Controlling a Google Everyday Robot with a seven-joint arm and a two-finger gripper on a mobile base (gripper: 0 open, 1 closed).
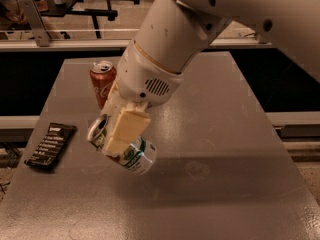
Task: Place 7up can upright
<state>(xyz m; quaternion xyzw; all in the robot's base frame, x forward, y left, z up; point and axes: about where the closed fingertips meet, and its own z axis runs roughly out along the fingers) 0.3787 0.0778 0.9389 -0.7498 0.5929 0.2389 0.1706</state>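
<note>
Cream-coloured gripper (120, 136) clamps the 7up can (138, 157), tilted with one silver end up and to the left, over the grey surface (225, 134). A red cola can (102, 81) stands upright just behind it, and a dark wrapped bar (50, 145) lies near the left edge.
</note>
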